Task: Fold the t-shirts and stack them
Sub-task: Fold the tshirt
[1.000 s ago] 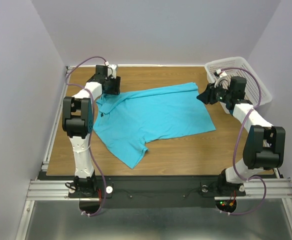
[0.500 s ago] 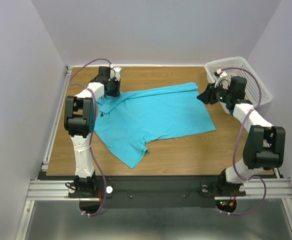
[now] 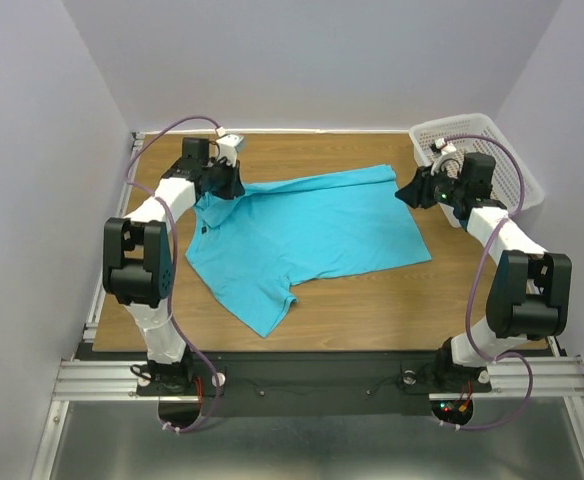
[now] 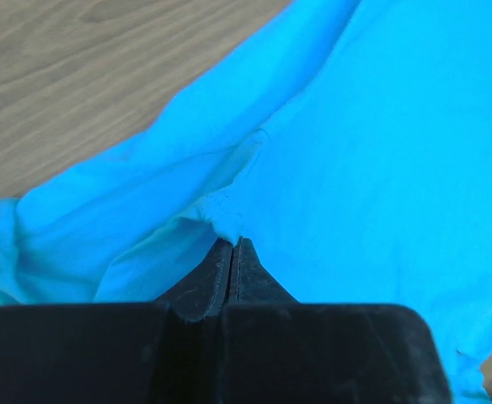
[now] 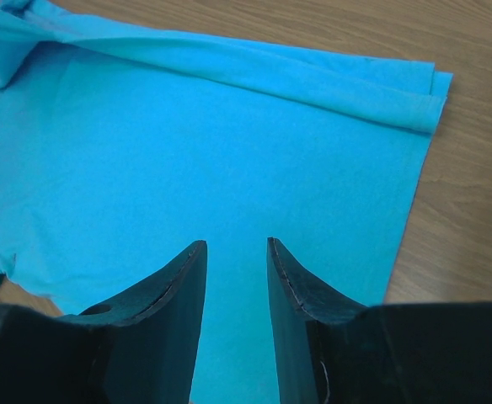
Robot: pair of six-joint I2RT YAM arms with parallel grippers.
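Note:
One turquoise t-shirt (image 3: pixel 312 235) lies spread on the wooden table, neck end to the left and hem to the right. My left gripper (image 3: pixel 232 187) sits at its far left shoulder. In the left wrist view this gripper (image 4: pixel 233 244) is shut, pinching a small seamed fold of the t-shirt (image 4: pixel 381 151). My right gripper (image 3: pixel 408 190) hovers at the shirt's far right corner. Its jaws (image 5: pixel 235 244) stand open over the flat t-shirt (image 5: pixel 187 143) with nothing between them. The shirt's far edge is folded over along its length.
A white perforated basket (image 3: pixel 452 123) stands at the back right corner, just behind the right arm. Bare wooden table (image 3: pixel 372 300) shows in front of the shirt and along the far side. Grey walls close in the table on three sides.
The left gripper has closed on the shirt's fabric at the left shoulder, and the left arm's elbow has swung out to the left. The right arm has not moved.

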